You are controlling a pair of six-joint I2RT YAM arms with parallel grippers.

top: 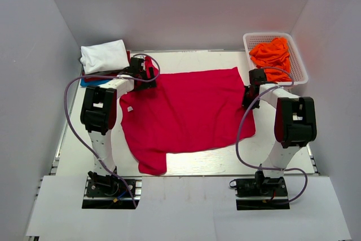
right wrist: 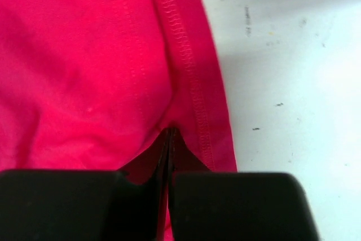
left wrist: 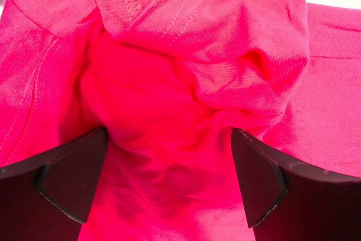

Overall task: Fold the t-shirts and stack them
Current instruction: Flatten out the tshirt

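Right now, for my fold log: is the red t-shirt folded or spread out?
Spread out. The red t-shirt lies flat across the table, one sleeve out; only cloth at the left gripper is bunched.

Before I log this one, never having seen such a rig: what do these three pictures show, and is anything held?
Two robot arms are bolted at the near edge of a table. The wide picture looks down from above; each close-up comes from a wrist camera. A red t-shirt lies spread on the table. The right gripper is shut on its stitched hem. The left gripper is open astride bunched red cloth, holding nothing. Back left sits a folded white shirt; back right, a white basket holds orange shirts.
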